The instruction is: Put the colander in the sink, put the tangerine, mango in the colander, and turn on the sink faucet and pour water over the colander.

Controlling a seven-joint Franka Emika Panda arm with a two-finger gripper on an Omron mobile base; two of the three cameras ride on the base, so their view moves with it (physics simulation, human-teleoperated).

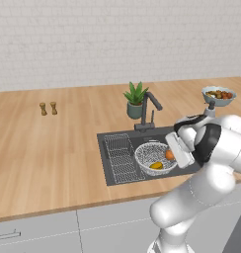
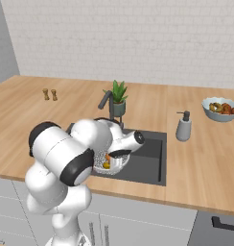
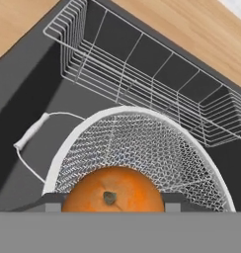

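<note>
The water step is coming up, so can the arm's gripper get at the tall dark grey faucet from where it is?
Probably yes: the tall dark grey faucet stands unobstructed behind the sink; the gripper holds the orange tangerine over the wire-mesh colander.

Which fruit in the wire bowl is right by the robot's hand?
The small round orange tangerine, sitting between the end effector fingertips. The yellow oval mango lies lower in the round wire-mesh colander.
</note>
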